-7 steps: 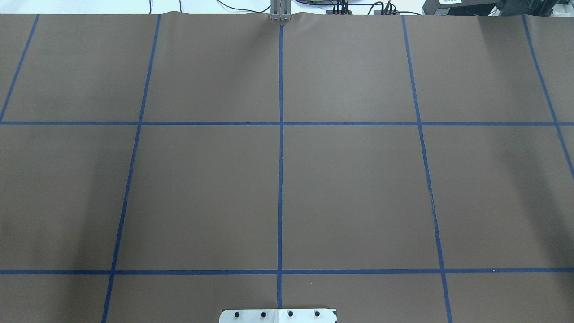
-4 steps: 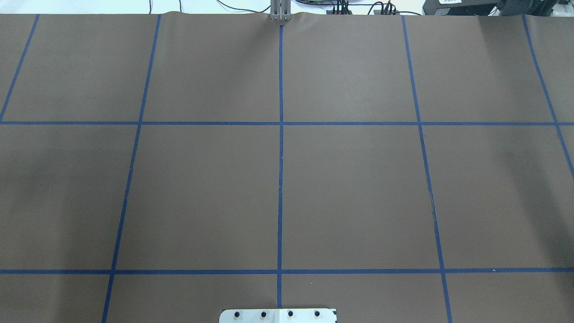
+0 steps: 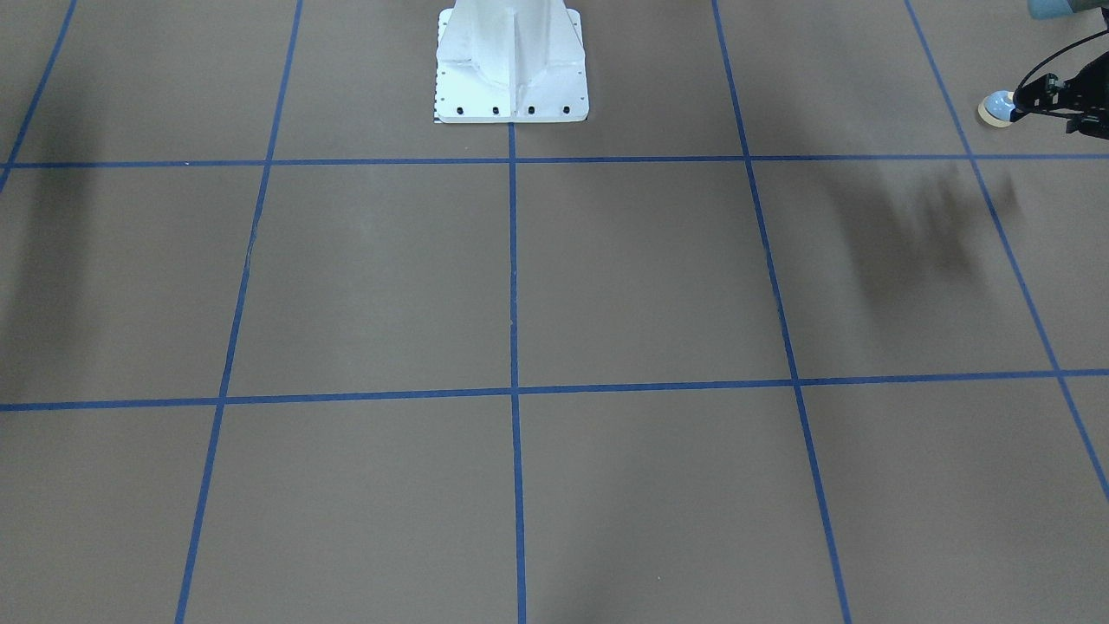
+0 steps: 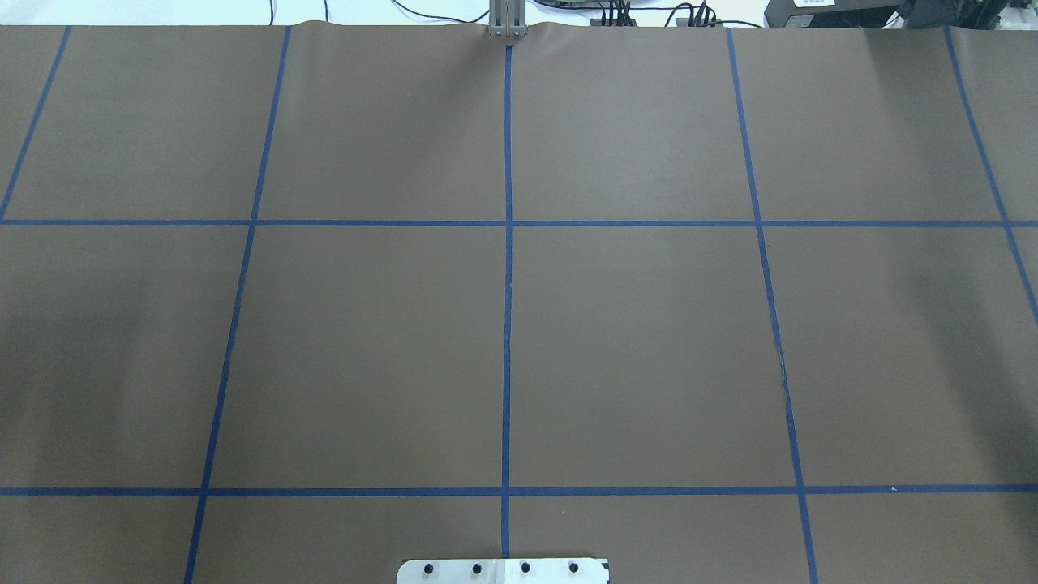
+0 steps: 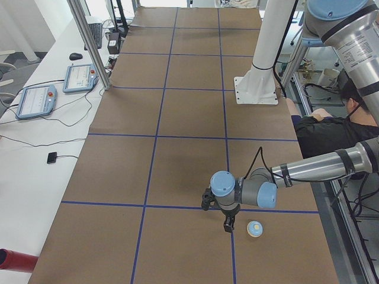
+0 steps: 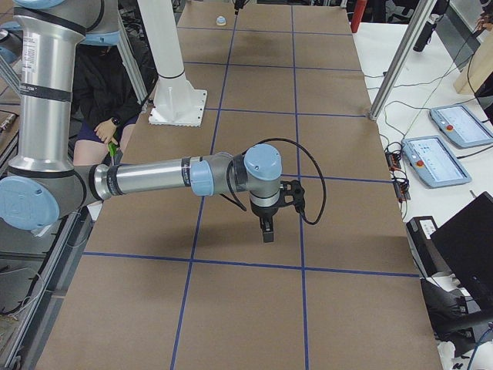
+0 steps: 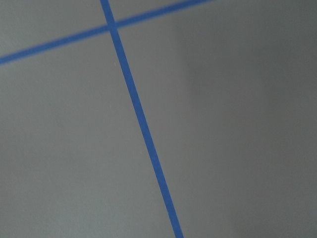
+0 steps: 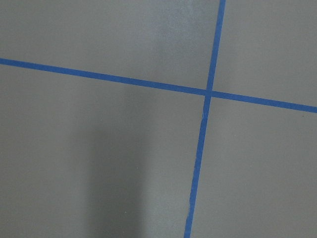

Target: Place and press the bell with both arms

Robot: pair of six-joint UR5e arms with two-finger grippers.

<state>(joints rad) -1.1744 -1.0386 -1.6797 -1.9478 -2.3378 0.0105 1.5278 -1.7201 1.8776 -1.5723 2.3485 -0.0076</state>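
only the soft edge shadows [image 4: 965, 341] on the brown blue-taped tabletop [image 4: 632, 341] shift overhead, so the left arm seems underway, while the small light-blue domed bell [image 5: 254, 228] sits ungrasped at lower right of the left-side view, just beside the left black pincer [image 5: 228, 226], though i cannot tell whether it or the right pincer [image 6: 266, 233] is apart or together.

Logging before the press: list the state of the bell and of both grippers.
bell: upright on the table, ungripped, nothing pressing it.
left gripper: low beside the bell, apart from it; open or shut unclear.
right gripper: over bare table, holding nothing; open or shut unclear.
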